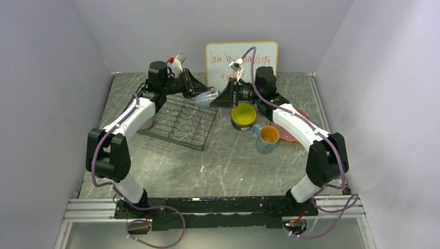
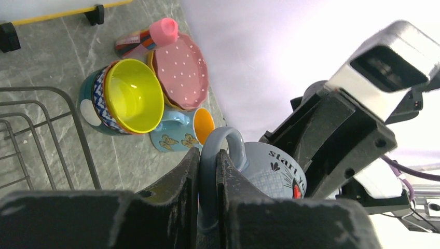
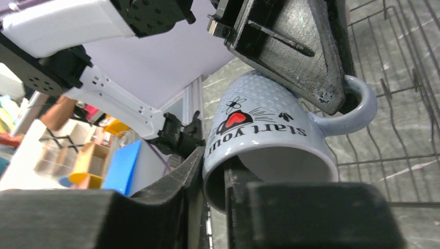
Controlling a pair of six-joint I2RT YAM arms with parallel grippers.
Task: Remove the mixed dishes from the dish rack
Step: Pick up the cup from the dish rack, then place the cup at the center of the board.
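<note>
Over the dish rack (image 1: 179,124), left claw (image 2: 208,155) clamps the lilac mug (image 3: 270,124) by the handle, right claw (image 3: 214,166) by the rim.

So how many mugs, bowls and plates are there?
Mugs: 2 (lilac mug, blue mug)
Bowls: 2 (yellow bowl inside blue-patterned bowl)
Plates: 2 (pink speckled plate on orange-yellow plate)
Total: 6
</note>
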